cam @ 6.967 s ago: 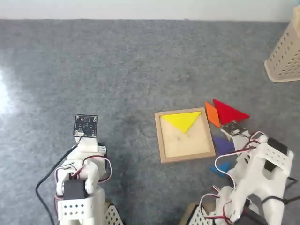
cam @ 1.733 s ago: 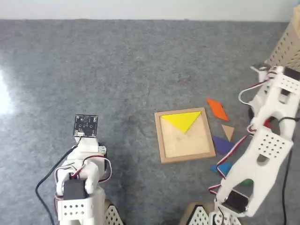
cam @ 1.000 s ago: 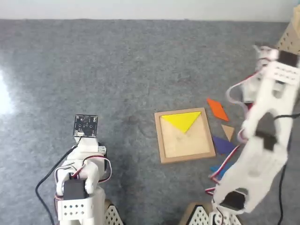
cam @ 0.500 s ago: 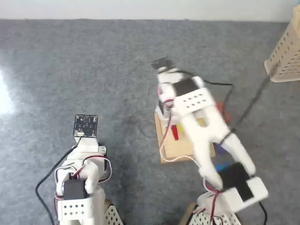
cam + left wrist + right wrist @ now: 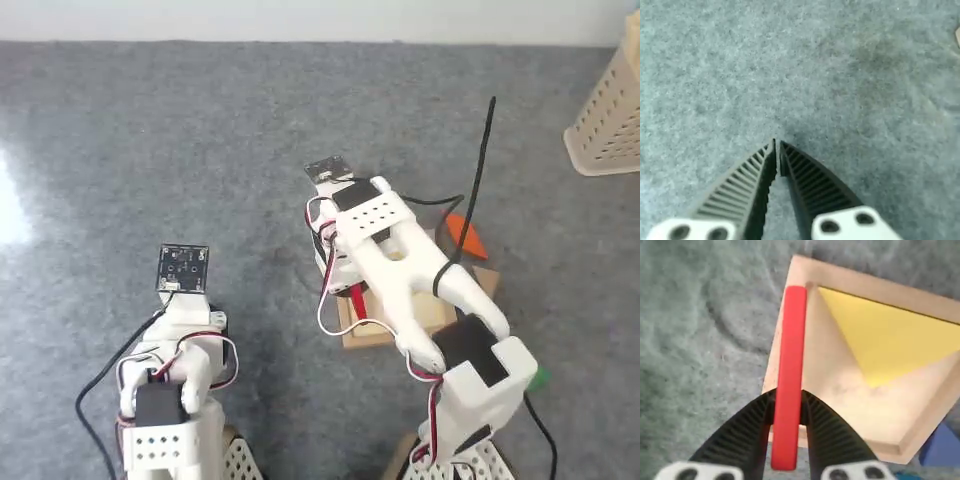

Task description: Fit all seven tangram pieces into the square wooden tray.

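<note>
Swung across from the table's right side, our right gripper point(image 5: 787, 404) now pinches the red piece point(image 5: 791, 350) on edge over the rim of the square wooden tray point(image 5: 875, 287), where the yellow triangle point(image 5: 885, 340) lies. Our left gripper point(image 5: 777, 146) rests pressed together above the carpet point(image 5: 840, 75).

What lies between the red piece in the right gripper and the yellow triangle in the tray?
Only the bare floor of the tray, seen in the right wrist view: a wedge of wood separates the red piece from the yellow triangle.
</note>
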Robot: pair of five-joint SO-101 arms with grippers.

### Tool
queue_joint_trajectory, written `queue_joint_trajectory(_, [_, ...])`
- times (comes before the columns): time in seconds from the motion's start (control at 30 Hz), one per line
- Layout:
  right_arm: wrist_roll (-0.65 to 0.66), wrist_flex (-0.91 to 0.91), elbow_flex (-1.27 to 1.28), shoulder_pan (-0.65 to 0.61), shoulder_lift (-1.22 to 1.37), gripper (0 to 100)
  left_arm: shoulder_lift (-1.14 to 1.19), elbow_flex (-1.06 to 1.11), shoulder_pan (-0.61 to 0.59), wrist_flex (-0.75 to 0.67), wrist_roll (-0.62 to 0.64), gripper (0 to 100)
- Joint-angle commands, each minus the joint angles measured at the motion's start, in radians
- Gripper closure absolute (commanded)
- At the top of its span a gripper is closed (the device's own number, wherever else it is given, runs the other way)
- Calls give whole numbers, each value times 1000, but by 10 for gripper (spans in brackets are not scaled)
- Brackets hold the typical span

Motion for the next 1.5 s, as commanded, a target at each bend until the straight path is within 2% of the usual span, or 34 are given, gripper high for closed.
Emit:
queue_joint_trajectory(0.0, [-8,-19,-3,-8,-7,992,-17,-12,-2,5,6,988])
queue_joint_trajectory(0.27, [48,-21,-3,-10,-7,992,-17,-12,-2,5,6,988])
queue_joint_trajectory(0.43, [-38,-33,-3,-2,-7,992,-17,-12,-2,5,6,988])
queue_joint_trajectory(0.83, [-34,-47,-29,-8,76,992,-17,-12,-2,5,6,988])
queue_joint_trajectory(0.9, [12,-24,-37,-8,77,987,-17,-12,-2,5,6,988])
queue_joint_trajectory(1.1, [28,-10,-37,-10,73,809,-17,-12,-2,5,6,988])
queue_joint_trajectory(1.33, [28,7,-37,-1,-21,805,-17,-12,-2,5,6,988])
queue_joint_trajectory(1.47, [28,2,-18,62,-84,805,-17,-12,-2,5,6,988])
